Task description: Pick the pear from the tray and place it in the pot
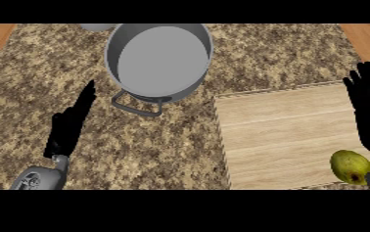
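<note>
1. The right robot hand (pixel 359 106) is showing at the view's right edge, over the right side of the tray (pixel 282 133), with its fingers standing straight and open, holding nothing.
2. The pear (pixel 350 167) is lying on the tray near its lower right corner, just below the heel of that robot hand in the view. Whether the two are touching cannot be told.
3. The left robot hand (pixel 69 123) is resting at the view's left over the bare tabletop (pixel 289 55), fingers straight and pointing up, also open and holding nothing. It is sitting well apart from the pear.
4. The pot (pixel 159 59) is standing on the tabletop up and to the left of the tray, between the two robot hands, and nothing is showing inside it. Its handle (pixel 137 106) is pointing toward the lower edge of the view.
</note>
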### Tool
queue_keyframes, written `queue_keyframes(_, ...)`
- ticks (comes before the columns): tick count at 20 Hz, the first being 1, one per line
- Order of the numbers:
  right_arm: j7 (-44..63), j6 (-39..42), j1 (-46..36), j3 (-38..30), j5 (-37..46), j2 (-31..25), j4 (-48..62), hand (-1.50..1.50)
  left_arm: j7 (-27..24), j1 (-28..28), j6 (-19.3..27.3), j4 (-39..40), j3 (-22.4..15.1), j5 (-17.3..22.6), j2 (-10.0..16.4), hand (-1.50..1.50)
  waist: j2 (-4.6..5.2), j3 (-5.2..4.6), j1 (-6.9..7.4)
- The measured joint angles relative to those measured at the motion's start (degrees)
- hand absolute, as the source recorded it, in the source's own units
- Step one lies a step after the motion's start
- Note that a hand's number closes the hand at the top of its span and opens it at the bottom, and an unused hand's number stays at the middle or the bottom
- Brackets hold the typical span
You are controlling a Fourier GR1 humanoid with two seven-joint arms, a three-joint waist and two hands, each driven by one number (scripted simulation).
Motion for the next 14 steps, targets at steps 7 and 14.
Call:
queue_keyframes(7, 15.1, -5.9, 10.4, -1.8, 7.1, -11.6, 11.4, -1.50, 1.5, 0.2, -4.0, -2.8, -1.6, 5.7, -4.8, 0.00, 0.23, -0.54, 0.13)
queue_keyframes(14, 38.1, -6.5, 20.4, 5.4, 15.1, -21.8, 19.8, -1.50, 4.1, 0.6, -7.9, -5.6, -4.5, 10.5, -8.4, 0.00, 0.11, -0.98, 3.26)
